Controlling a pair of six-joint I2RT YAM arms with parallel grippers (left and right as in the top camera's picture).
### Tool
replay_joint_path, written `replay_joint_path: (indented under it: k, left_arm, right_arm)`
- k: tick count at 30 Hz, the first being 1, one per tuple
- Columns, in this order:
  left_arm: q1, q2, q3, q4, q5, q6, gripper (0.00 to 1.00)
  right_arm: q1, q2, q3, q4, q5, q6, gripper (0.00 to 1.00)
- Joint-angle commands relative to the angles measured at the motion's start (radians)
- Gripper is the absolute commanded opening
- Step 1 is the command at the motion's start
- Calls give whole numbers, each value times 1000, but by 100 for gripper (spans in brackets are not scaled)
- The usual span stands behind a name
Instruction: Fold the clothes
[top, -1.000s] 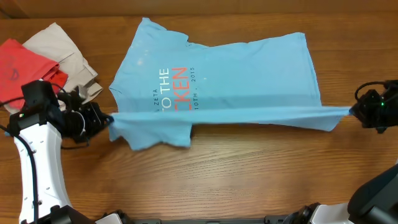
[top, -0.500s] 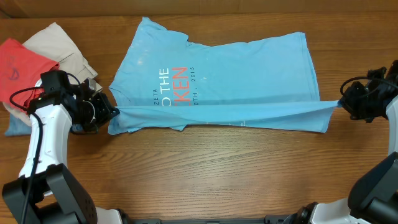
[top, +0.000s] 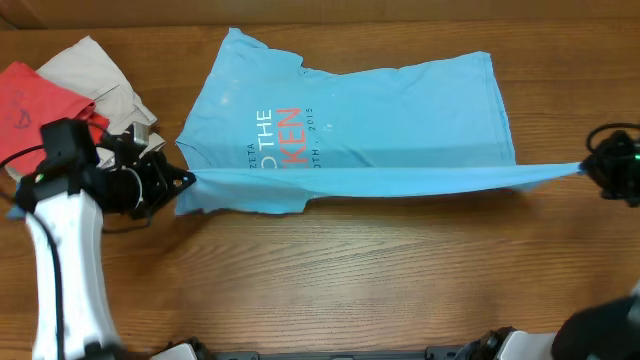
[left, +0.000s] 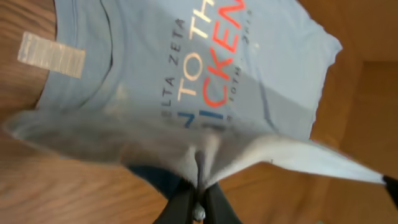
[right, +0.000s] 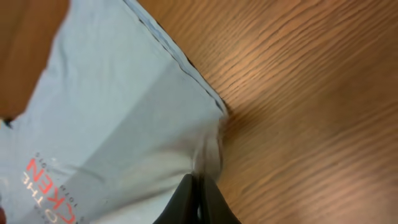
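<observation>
Wooden desk (top: 400, 280) fills my overhead view. Across its upper centre lies the sky-blue T-shirt (top: 400, 100), lettering up, with its lower edge drawn taut into a straight line from left to right. At centre left I see the left pincer (top: 186, 181) pinching the shirt's shoulder. At the right edge, the right pincer (top: 588, 170) pinches the hem end. A red garment (top: 25, 100) and a beige garment (top: 95, 65) occupy the upper left.

Matt cotton-like cloth T-shirt (top: 380, 110), printed lettering; table (top: 400, 290) smooth grained wood, slight sheen.
</observation>
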Motion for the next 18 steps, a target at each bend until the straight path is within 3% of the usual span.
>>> replay_joint_path:
  k: [1, 9, 18]
  left_arm:
    - [4, -101, 28, -84, -90, 36, 4]
    - [4, -128, 23, -300, -228, 56, 4]
    - [4, -127, 21, -270, -317, 58, 4]
  right_arm:
    - [-6, -46, 32, -49, 34, 3, 4]
    - [-6, -46, 25, -169, 115, 3, 4]
    - [-6, -35, 20, -147, 126, 3, 6]
